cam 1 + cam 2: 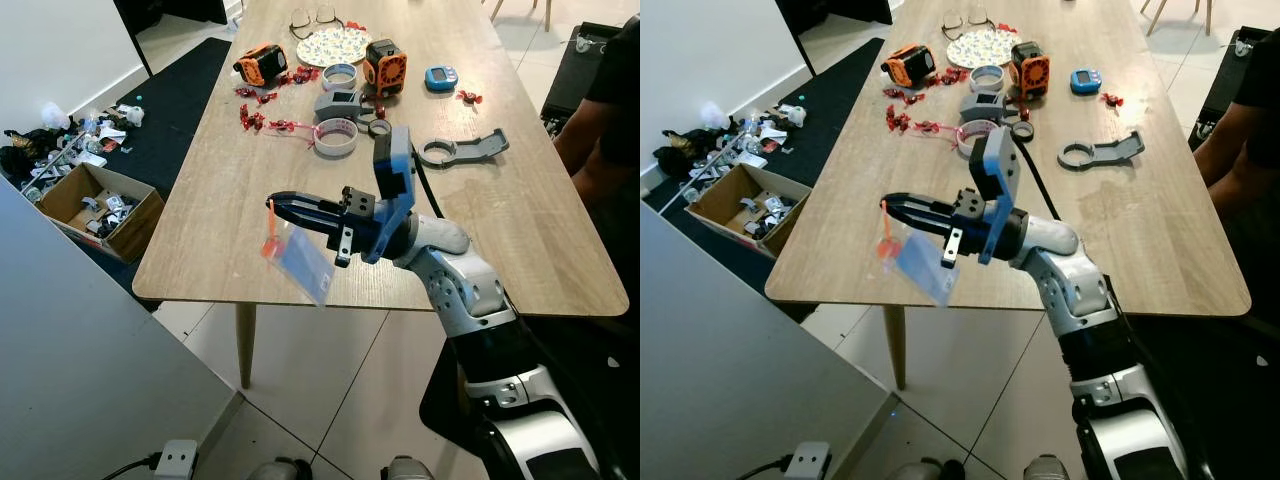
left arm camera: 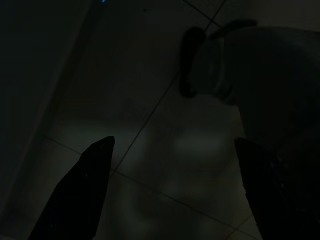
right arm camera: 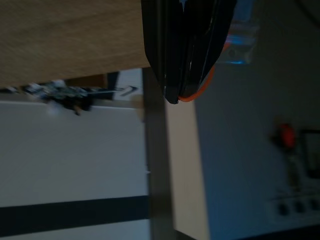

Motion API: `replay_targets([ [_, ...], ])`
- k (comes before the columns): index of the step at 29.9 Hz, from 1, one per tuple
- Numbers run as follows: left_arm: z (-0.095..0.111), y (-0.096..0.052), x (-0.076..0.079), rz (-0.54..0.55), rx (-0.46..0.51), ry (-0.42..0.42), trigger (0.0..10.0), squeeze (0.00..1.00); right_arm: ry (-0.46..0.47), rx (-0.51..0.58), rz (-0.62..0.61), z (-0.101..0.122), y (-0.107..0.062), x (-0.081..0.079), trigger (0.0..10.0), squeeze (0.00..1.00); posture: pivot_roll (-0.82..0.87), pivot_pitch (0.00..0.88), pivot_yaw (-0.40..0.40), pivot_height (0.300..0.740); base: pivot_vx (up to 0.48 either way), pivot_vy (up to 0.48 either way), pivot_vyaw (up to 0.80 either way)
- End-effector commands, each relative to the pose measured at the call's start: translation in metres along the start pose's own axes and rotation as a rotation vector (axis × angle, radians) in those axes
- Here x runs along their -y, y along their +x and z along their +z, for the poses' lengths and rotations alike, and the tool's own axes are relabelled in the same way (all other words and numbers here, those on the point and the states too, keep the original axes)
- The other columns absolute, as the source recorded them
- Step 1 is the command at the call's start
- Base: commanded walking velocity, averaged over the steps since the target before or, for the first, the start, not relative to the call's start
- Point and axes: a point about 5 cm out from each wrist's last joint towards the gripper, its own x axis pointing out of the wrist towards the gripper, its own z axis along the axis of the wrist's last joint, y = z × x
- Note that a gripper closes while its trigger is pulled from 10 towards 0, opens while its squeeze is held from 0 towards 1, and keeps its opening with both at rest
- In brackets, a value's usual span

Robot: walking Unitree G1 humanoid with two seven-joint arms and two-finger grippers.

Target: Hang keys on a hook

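Orange string (image 1: 270,226) loops out from the tips of the right gripper (image 1: 281,203), and a clear blue tag (image 1: 306,262) hangs from it. This is the key tag; any keys on it are too small or hidden to make out. The right gripper is squeezed closed on the string, held in the air just past the near left corner of the wooden bench (image 1: 520,215). In the right wrist view the two black fingers (image 3: 182,47) press together with the orange loop between them, and the tag is blurry behind them.

The left wrist view is very dark. Two black fingers (image 2: 82,192) of the left gripper (image 2: 175,190) stand wide apart over a tiled floor (image 2: 150,165), and a dim rounded shape near them is hard to tell.

A person (image 1: 610,120) sits at the right edge of the bench, cut off by the picture.

On the floor beside the left edge of the bench is an open cardboard box (image 1: 98,207) with small white and grey bits inside. More little things lie in a heap (image 1: 60,140) beyond it.

At the far end of the bench sit a patterned plate (image 1: 333,45), glasses (image 1: 313,17), two orange and black parts (image 1: 385,67), tape rolls (image 1: 336,137), a blue timer (image 1: 440,77) and small red pieces (image 1: 256,119). A grey tool (image 1: 465,149) lies nearer the right edge.
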Motion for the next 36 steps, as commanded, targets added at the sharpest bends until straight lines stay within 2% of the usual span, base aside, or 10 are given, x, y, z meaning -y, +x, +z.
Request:
replay_targets([
  [1,-0.010,-0.001,0.002,0.004,-0.031,-0.027,10.0,0.00,-0.006,-0.008,-0.032,-0.003,0.002,-0.001,10.0,0.00,-0.10,0.131,0.105,0.740,0.000,0.000,0.00],
  [3,-0.010,0.000,0.003,0.006,-0.029,-0.029,10.0,0.00,0.024,0.013,-0.118,-0.005,0.004,0.004,10.0,0.00,-0.10,0.130,0.104,0.740,0.000,0.000,0.00],
  [6,-0.008,0.000,0.003,0.008,-0.027,-0.030,10.0,0.00,0.049,0.029,-0.146,-0.007,0.006,0.003,10.0,0.00,-0.10,0.130,0.104,0.740,0.000,0.000,0.00],
  [10,-0.007,0.001,0.004,0.009,-0.026,-0.030,10.0,0.00,0.066,0.020,-0.144,-0.011,0.007,-0.001,10.0,0.00,-0.10,0.127,0.103,0.740,0.000,0.000,0.80],
  [19,-0.004,0.003,0.007,0.015,-0.021,-0.023,10.0,0.00,0.088,-0.054,-0.055,-0.033,0.009,-0.023,10.0,0.00,-0.10,0.102,0.105,0.740,0.000,0.000,0.80],
  [25,-0.001,0.003,0.007,0.018,-0.016,-0.018,10.0,0.00,0.088,-0.084,-0.020,-0.038,0.009,-0.029,10.0,0.00,-0.10,0.098,0.108,0.740,0.000,0.000,0.80],
  [28,0.003,0.002,0.003,0.023,-0.009,-0.015,10.0,0.00,0.082,-0.105,0.008,-0.041,0.008,-0.033,10.0,0.00,-0.10,0.094,0.111,0.740,0.000,0.000,0.80],
  [33,0.005,-0.003,-0.013,0.039,-0.006,-0.018,10.0,0.00,0.076,-0.120,0.029,-0.043,0.007,-0.035,10.0,0.00,-0.10,0.098,0.113,0.740,0.000,0.000,0.80],
  [36,0.005,-0.004,-0.014,0.041,-0.006,-0.019,10.0,0.00,0.075,-0.121,0.031,-0.043,0.007,-0.035,10.0,0.00,-0.10,0.098,0.113,0.740,0.000,0.000,0.80],
])
